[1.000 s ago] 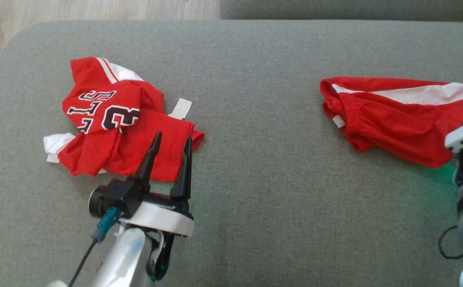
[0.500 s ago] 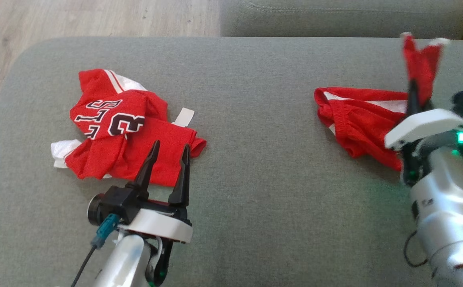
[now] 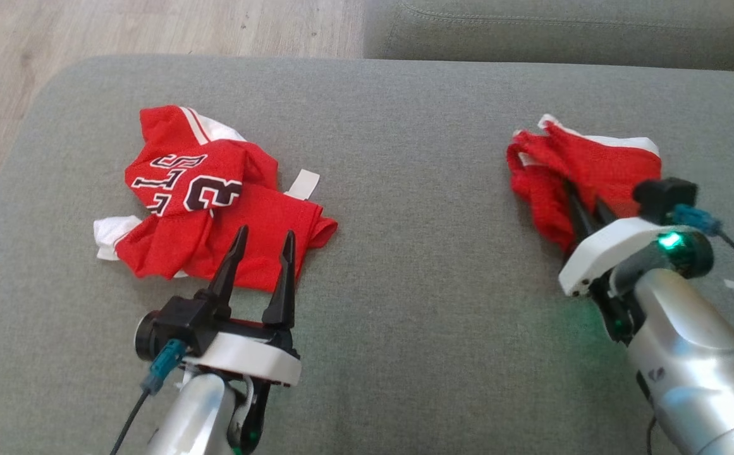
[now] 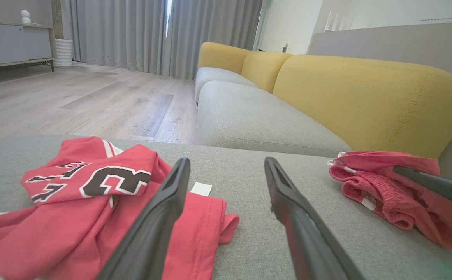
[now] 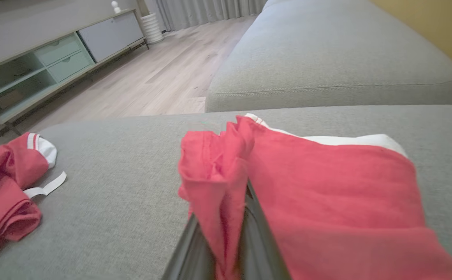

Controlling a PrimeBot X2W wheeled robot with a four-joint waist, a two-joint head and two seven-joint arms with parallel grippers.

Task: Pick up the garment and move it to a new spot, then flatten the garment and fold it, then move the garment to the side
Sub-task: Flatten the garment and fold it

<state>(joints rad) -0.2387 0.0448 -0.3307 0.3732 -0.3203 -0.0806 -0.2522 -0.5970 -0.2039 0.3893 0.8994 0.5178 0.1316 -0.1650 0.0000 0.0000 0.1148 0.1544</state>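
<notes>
At the far left, wooden floor (image 3: 152,25) past the rounded corner of the grey cushion (image 3: 404,354). On the cushion's left part, well in from the left edge and the near edge, a crumpled red jersey (image 3: 215,202) with black-and-white numbers and white trim, a white strip (image 3: 301,183) poking out on its right side. Just below it in the head view, the left gripper (image 3: 264,234), released, fingers spread wide, tips over the jersey's near hem; touching or hovering, cannot tell. Grasps nothing. To the right of that, a broad stretch of bare grey fabric across the cushion's middle, from the far edge to the near one. Further right, the red shorts (image 3: 594,164), bunched into a heap with a white stripe along the far side, lower folds resting on the cushion's right part, short of the far edge. Among the folds, the right gripper (image 3: 587,205), clenched on a fold of the shorts, red cloth pinched between the two dark fingers in the right wrist view. Behind it, the silver forearm (image 3: 689,354), slanting to the lower right corner. Right of the shorts, more bare fabric. Beyond the far edge, a second grey seat (image 3: 562,31); in the left wrist view, a yellow backrest (image 4: 366,97) rising behind that seat and behind the shorts.
</notes>
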